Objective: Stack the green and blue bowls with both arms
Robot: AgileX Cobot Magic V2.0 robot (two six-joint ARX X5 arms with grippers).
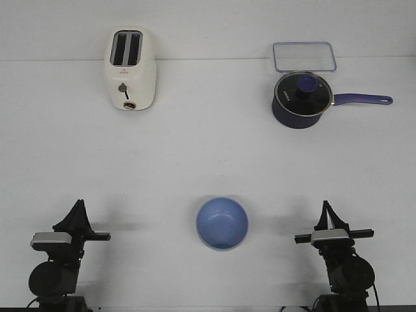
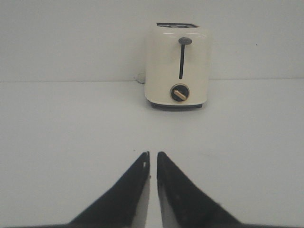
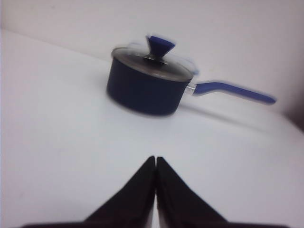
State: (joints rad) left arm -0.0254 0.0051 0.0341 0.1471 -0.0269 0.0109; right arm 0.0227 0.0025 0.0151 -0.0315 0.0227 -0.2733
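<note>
The light blue bowl (image 1: 221,222) stands upright on the white table near the front edge, midway between my two arms. A thin pale rim shows along its near side; I cannot tell whether that is the green bowl under it. No separate green bowl is in view. My left gripper (image 1: 79,205) sits at the front left, apart from the bowl; in the left wrist view (image 2: 153,155) its jaws are nearly together and hold nothing. My right gripper (image 1: 325,207) sits at the front right, jaws closed and empty in the right wrist view (image 3: 156,159).
A cream toaster (image 1: 130,69) stands at the back left, also in the left wrist view (image 2: 178,66). A dark navy lidded saucepan (image 1: 300,99) with a long handle stands at the back right, also in the right wrist view (image 3: 147,83). A clear lidded box (image 1: 304,56) lies behind it.
</note>
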